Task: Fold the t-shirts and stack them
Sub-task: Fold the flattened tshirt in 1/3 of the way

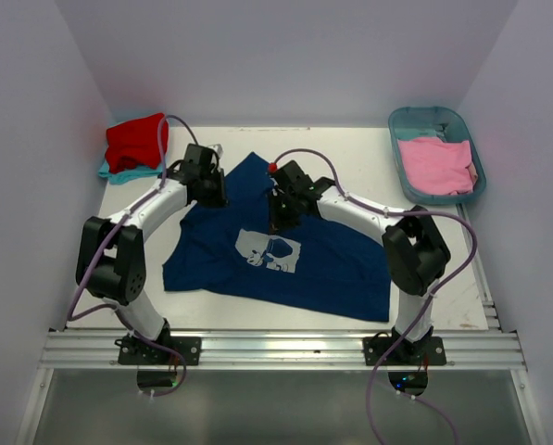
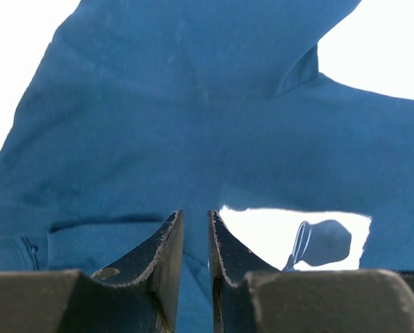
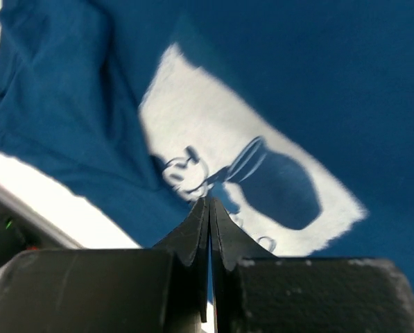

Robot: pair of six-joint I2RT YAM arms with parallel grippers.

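Navy t-shirt spread at table centre, collar 9, hem 3. Left gripper at its 10 o'clock sleeve, jaws a narrow slit. Right gripper over middle, jaws pressed together, print at its 6.

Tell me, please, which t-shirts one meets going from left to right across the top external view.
red t-shirt → navy t-shirt → pink t-shirt
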